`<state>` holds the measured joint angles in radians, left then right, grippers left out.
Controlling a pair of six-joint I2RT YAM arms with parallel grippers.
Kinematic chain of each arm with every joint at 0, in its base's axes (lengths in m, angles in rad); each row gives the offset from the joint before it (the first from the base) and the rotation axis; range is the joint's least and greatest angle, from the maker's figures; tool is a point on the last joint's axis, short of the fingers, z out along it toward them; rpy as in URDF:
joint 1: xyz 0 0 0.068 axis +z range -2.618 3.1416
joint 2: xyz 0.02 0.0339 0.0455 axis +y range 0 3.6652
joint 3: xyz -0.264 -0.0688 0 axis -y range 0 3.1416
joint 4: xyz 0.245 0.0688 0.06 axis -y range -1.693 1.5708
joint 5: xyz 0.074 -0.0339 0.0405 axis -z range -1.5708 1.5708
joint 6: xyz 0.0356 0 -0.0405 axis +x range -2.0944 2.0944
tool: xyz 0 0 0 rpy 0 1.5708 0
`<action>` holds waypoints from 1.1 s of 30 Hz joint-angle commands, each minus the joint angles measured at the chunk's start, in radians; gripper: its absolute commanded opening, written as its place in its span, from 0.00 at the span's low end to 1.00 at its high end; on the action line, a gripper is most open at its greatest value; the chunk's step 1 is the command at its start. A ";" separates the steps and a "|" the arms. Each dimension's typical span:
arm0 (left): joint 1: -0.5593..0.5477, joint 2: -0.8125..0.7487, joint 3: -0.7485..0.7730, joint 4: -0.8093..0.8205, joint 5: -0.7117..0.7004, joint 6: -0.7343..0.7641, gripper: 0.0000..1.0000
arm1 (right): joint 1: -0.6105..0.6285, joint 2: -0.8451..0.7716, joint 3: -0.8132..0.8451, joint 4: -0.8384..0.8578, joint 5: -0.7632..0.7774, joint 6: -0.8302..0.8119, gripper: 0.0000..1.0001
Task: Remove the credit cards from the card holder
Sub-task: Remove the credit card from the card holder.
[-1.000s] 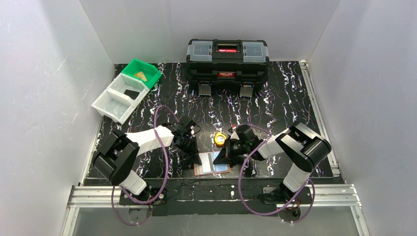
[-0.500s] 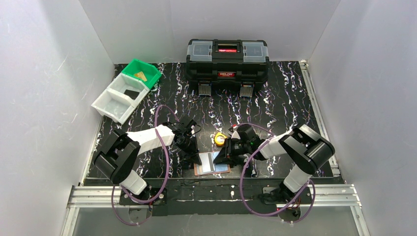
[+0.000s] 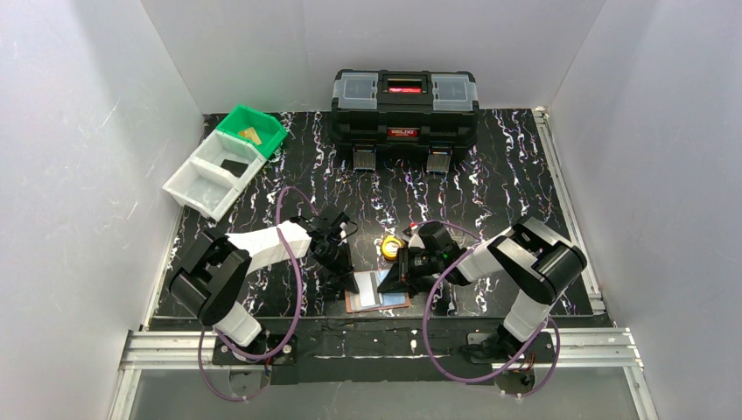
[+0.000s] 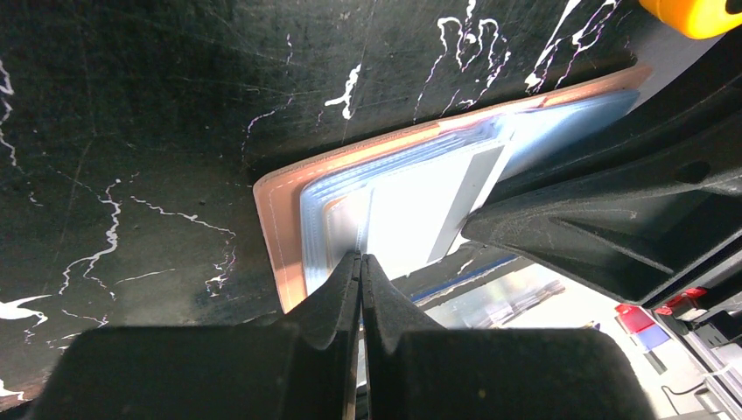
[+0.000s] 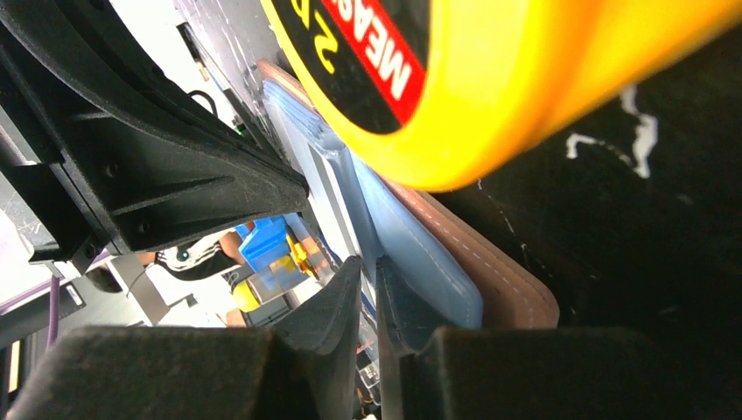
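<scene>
Card holder (image 3: 378,298) lies open at the near edge of the table (image 3: 490,175), a whitish card (image 4: 420,210) in its sleeves; left gripper (image 4: 360,259) is pressed together, tips touching the sleeves; right gripper (image 5: 366,271) pinches a sleeve edge of the holder beside the tape measure (image 5: 490,79).

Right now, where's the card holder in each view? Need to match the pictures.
Top external: card holder lies open, low centre, just below the yellow tape measure.
Left wrist: card holder mid-frame, tan edge on the left, sleeves running up-right; tape measure in the top-right corner.
Right wrist: card holder lower centre, brown edge on the right; tape measure fills the top.
Shared landmark: the tape measure.
</scene>
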<state>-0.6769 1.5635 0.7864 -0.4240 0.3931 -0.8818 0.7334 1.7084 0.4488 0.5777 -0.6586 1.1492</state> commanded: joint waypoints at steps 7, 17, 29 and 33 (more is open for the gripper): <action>0.002 0.060 -0.047 -0.081 -0.175 0.042 0.00 | 0.004 0.016 0.010 0.049 -0.012 0.010 0.18; 0.002 0.065 -0.045 -0.081 -0.175 0.042 0.00 | 0.004 0.021 0.013 0.057 -0.014 0.011 0.17; 0.003 0.073 -0.045 -0.081 -0.177 0.040 0.00 | 0.009 0.034 0.012 0.071 -0.015 0.018 0.09; 0.002 0.072 -0.047 -0.091 -0.187 0.041 0.00 | 0.003 0.010 -0.006 0.050 0.003 0.005 0.01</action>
<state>-0.6724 1.5742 0.7921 -0.4274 0.4023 -0.8822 0.7353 1.7309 0.4488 0.6106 -0.6617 1.1591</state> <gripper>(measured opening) 0.009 0.039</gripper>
